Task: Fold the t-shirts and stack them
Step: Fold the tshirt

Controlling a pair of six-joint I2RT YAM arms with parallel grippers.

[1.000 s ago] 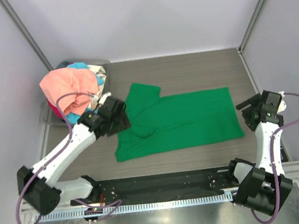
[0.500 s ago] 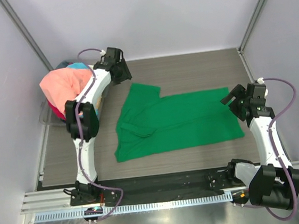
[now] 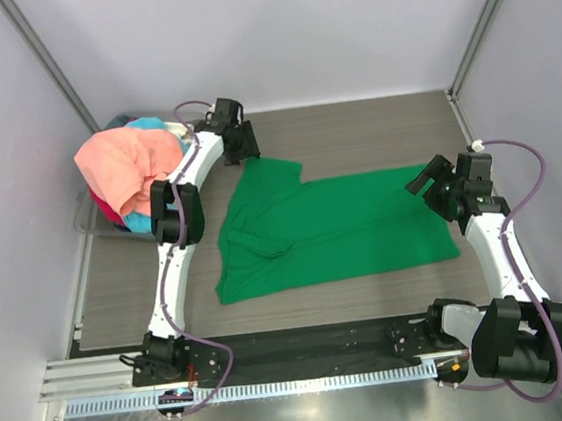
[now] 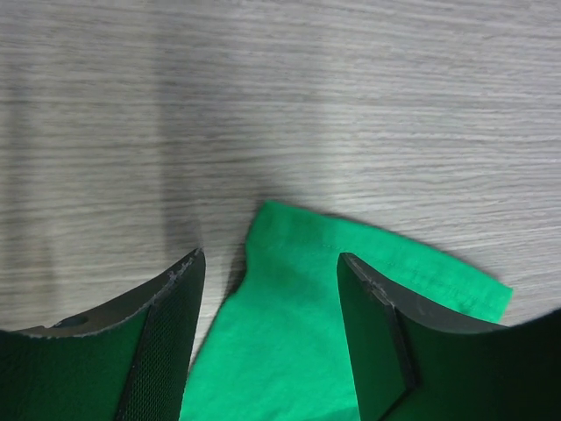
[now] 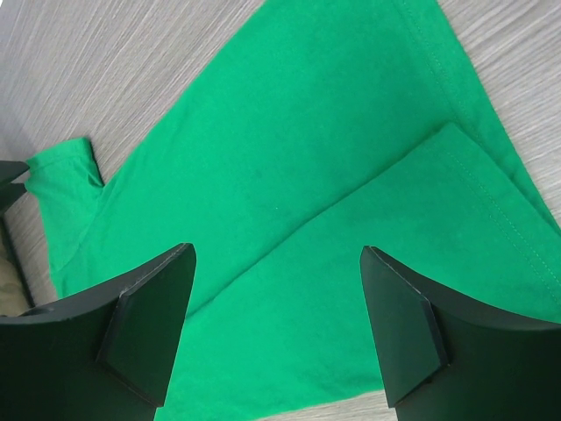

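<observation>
A bright green t-shirt (image 3: 333,230) lies spread on the wooden table, partly folded along its length. My left gripper (image 3: 246,155) is open, just above the shirt's far left sleeve corner (image 4: 289,263), fingers either side of it. My right gripper (image 3: 421,182) is open over the shirt's right hem edge (image 5: 351,289), holding nothing. A salmon-pink shirt (image 3: 121,167) lies heaped over light blue (image 3: 141,221) and red (image 3: 105,209) cloth at the far left.
The heap of shirts sits in a grey plastic bin (image 3: 191,119) at the table's far left corner. Grey walls close in the table on three sides. A metal rail (image 3: 299,382) runs along the near edge.
My left arm has swung from the shirt's left side out to its far sleeve corner. My right gripper has moved in and left, over the shirt's right edge.
</observation>
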